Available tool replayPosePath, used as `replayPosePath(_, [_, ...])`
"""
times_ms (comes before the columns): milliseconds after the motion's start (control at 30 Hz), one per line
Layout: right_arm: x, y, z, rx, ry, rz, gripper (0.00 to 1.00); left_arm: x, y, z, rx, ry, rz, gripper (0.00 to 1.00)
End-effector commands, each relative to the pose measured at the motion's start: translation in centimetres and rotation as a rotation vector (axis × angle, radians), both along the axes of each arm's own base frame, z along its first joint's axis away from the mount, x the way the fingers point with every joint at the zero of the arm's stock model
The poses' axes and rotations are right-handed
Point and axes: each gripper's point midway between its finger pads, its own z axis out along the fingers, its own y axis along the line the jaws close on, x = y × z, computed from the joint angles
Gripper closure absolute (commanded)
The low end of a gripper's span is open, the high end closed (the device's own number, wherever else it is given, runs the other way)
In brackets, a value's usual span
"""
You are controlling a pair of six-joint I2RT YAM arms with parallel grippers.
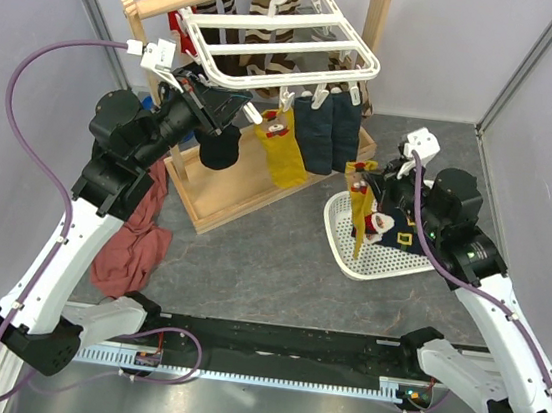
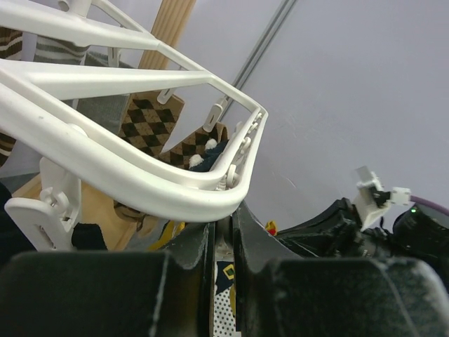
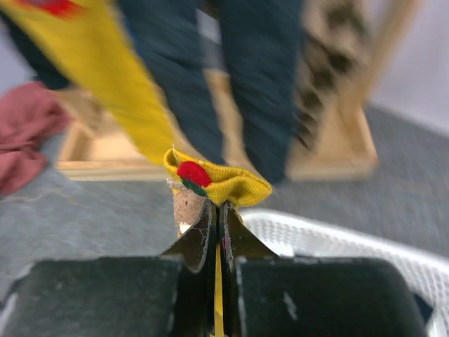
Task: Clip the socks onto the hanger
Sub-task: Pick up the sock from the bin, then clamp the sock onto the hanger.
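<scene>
The white hanger (image 1: pixel 278 27) hangs from the wooden pole. One mustard-yellow sock (image 1: pixel 283 149) and two navy socks (image 1: pixel 327 132) are clipped along its front edge. My left gripper (image 1: pixel 234 105) sits at the hanger's front left corner. In the left wrist view its jaws (image 2: pixel 224 221) are nearly shut on a thin white piece just under the hanger's rim (image 2: pixel 140 175). My right gripper (image 1: pixel 368 176) is shut on the cuff of the second yellow sock (image 3: pixel 224 184). That sock (image 1: pixel 359 217) dangles from it over the basket.
A white mesh basket (image 1: pixel 350 261) lies right of centre with a navy patterned cloth (image 1: pixel 399 232) in it. The wooden stand's base (image 1: pixel 247 198) is under the hanger. A black sock (image 1: pixel 220 146) hangs by my left gripper. A red cloth (image 1: pixel 136 240) lies on the left.
</scene>
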Motion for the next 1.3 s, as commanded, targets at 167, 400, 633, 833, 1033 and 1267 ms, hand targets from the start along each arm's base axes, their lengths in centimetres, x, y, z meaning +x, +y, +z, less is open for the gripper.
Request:
replayPosePath(167, [-3.2,8.9,9.3,0.083,-0.311,0.435,1.0,-0.6,-0.6,0.6,0.042,-0.035,-0.05,0.92])
replayPosePath(400, [-4.3,13.6,13.0,0.118,-0.401,0.576,1.0,-0.5,-1.3,0.2,0.042,-0.023,-0.087,0.92])
replayPosePath(633, [-3.4,16.7,14.1,0.136,-0.427,0.626,1.0,-0.6,-1.4,0.1,0.049,-0.027,-0.091,0.92])
replayPosePath(833, [-2.1,17.7,14.6,0.141,-0.441,0.62,1.0,-0.6,-1.6,-0.1,0.054,-0.027,-0.106,0.92])
replayPosePath(1033, [-1.3,18.4,14.5,0.14,-0.437,0.619,1.0,-0.8,-1.7,-0.2,0.059,-0.029,-0.118,0.92])
replayPosePath(1267, [-1.1,18.6,15.4,0.148,-0.454,0.619,1.0,-0.8,-1.7,-0.5,0.081,-0.034,-0.115,0.92])
